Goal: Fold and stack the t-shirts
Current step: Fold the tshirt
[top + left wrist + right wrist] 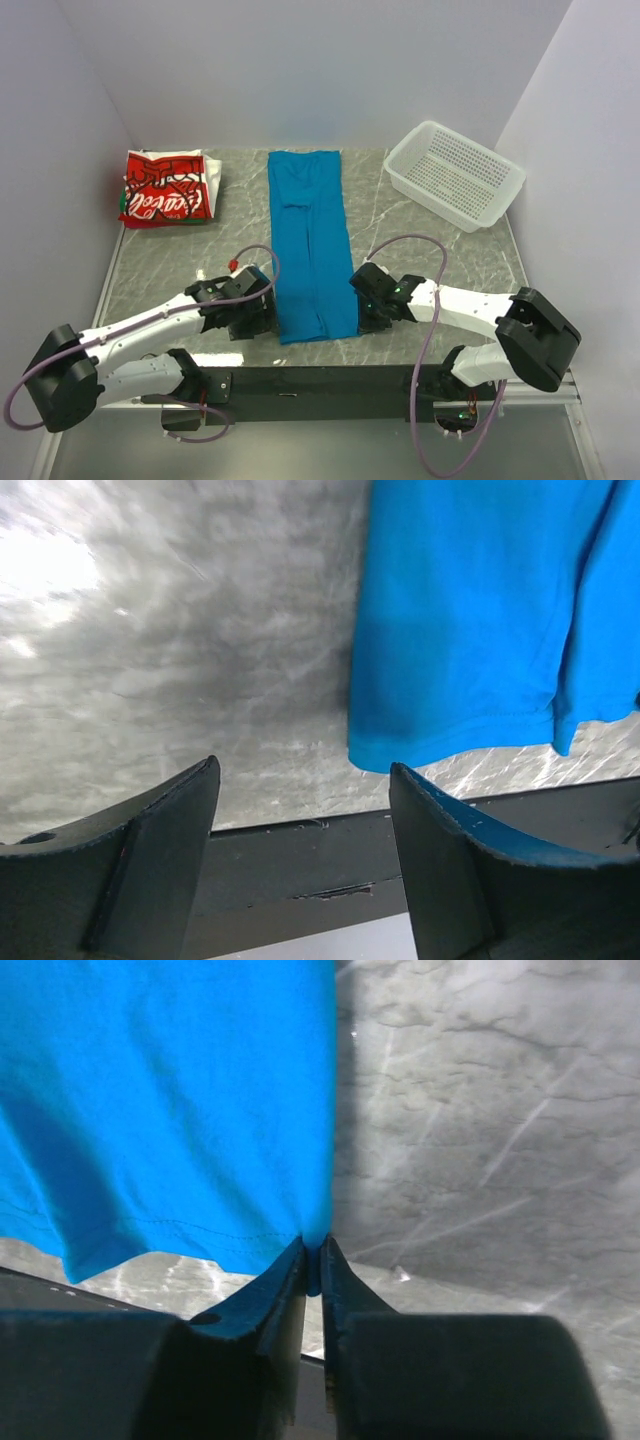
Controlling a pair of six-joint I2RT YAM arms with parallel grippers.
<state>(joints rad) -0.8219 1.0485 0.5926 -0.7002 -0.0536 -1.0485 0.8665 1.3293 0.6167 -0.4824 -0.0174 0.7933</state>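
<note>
Right end effector (315,1252): jaws pinched narrow on the near right hem corner of the plain bright-blue cotton t-shirt (160,1090); cloth sits between the tips.

Left end effector (305,780): jaws wide, holding nothing. The shirt's near left corner lies just ahead of its right finger, not touching it, on the grey marbled bench (180,660).

The shirt is a long narrow strip running away from both end effectors.

Judgement: the step in hand is gripping both near corners for a crosswise fold. The left should shift onto its corner, drop to the bench, catch all layers and close before either arm lifts, then both rise level.

Far beyond the left end effector: folded red-and-white t-shirt with white script lettering (165,190), the likely stack spot. Far beyond the right: white perforated plastic basket (432,196).
</note>
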